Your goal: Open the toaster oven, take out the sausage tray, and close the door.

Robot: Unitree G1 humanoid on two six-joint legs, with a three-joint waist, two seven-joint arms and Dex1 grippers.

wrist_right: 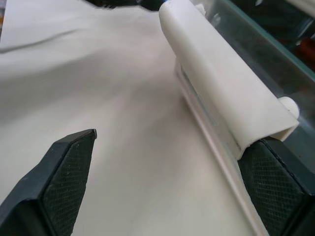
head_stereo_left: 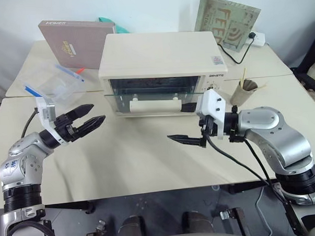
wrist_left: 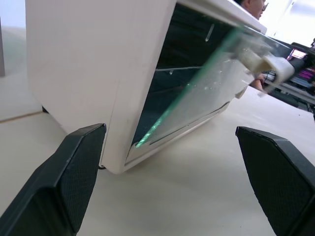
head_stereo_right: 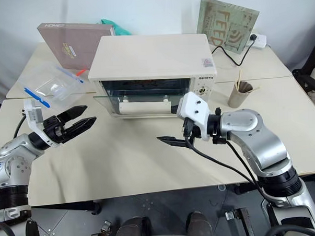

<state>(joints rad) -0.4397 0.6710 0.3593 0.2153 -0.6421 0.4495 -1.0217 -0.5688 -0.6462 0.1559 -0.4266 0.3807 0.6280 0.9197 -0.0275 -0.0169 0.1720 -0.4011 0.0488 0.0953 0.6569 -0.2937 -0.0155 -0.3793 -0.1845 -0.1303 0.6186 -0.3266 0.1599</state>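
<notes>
Toaster oven point(head_stereo_left: 162, 57) door point(head_stereo_left: 146, 95), seemingly ajar, sits between both spread, empty grippers.

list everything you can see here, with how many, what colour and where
toaster oven: 1, cream-white, middle of the table, toward the back
door: 1, glass with a cream bar handle, front of the oven, partly open
brown flat box: 1, brown, leaning behind the oven on the robot's left
clear plastic container: 1, clear with blue edges, left of the oven
green board: 1, green with lettering, propped behind the oven on the right
paper cup: 1, tan, holding sticks, right of the oven
table: 1, cream
left tool: 1, black, open, front left of the oven
right tool: 1, black, open, in front of the door
</notes>
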